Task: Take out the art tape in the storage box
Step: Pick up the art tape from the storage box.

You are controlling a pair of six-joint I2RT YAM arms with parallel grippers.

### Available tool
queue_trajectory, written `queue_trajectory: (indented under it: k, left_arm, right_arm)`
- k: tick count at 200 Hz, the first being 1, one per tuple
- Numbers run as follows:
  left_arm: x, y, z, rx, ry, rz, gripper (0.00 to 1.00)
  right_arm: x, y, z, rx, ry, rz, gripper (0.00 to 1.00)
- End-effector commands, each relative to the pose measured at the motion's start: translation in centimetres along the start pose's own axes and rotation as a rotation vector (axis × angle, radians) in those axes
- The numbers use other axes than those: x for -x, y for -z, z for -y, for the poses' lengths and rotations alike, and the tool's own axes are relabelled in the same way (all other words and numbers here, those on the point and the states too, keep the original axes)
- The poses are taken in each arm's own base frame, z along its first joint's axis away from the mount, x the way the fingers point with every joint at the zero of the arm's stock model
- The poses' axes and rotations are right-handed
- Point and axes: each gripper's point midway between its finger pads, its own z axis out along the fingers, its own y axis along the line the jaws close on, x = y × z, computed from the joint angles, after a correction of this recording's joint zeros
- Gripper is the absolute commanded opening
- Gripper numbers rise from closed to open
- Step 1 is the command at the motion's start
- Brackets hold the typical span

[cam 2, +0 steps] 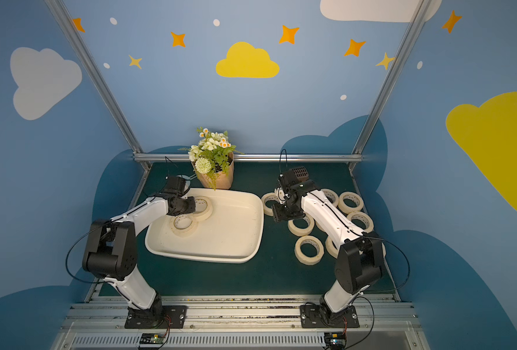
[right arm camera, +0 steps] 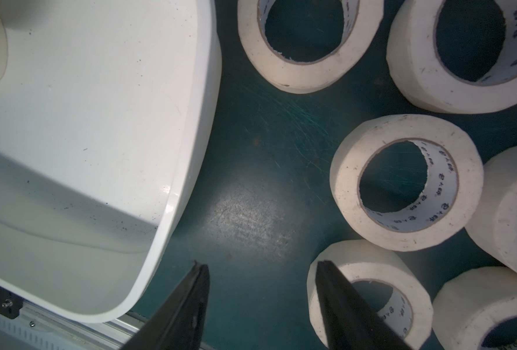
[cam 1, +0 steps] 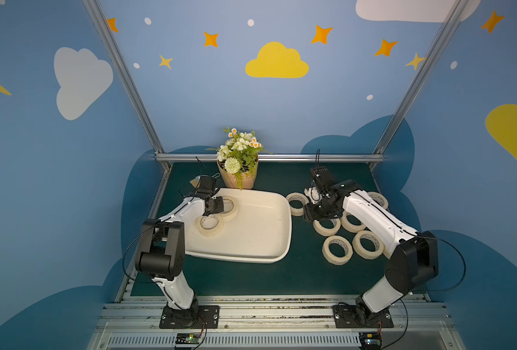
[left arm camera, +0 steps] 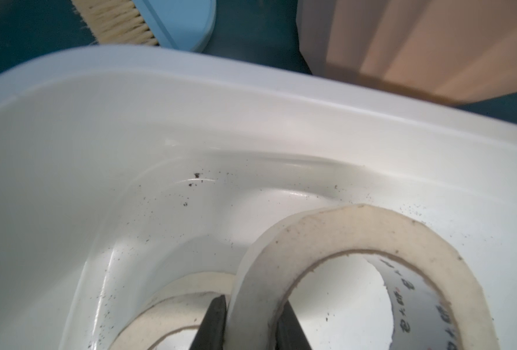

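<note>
Since each roll (left arm camera: 357, 272) is a light, stiff ring, its wall suits pinching: left gripper (left arm camera: 251, 321) clamps one near the box's (left arm camera: 251, 100) far-left corner; right gripper (right arm camera: 261, 281) gapes empty.

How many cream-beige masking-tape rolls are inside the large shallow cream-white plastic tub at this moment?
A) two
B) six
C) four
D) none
A: in both top views only two cream-beige masking-tape rolls lie in the cream-white plastic tub, the far roll and the near roll; the left gripper is shut on the wall of the far roll.
</note>
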Motion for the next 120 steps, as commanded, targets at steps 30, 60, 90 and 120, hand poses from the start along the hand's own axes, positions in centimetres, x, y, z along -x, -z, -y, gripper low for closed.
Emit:
queue_trajectory:
  k: [30, 60, 90, 120]
  left_arm:
    - [-0.5, 5.3, 7.6, -0.166, -0.103, 0.062, 0.16]
    - [-1.9, 5.6, 11.2, -0.203, -0.158, 0.048, 0.16]
    - [-2.1, 5.4, 12.8, -0.225, -0.185, 0.04, 0.16]
    - [-2.3, 6.3, 14.2, -0.251, -0.205, 0.05, 0.16]
  right_arm:
    - [3.5, 0.0, -7.7, 0.229, 0.056, 0.016, 0.62]
    - [5.1, -0.4, -11.9, 0.313, 0.088, 0.022, 0.63]
    - [5.4, -1.3, -14.6, 0.342, 0.113, 0.017, 0.64]
    - [5.6, -4.0, -15.0, 0.33, 0.096, -0.025, 0.64]
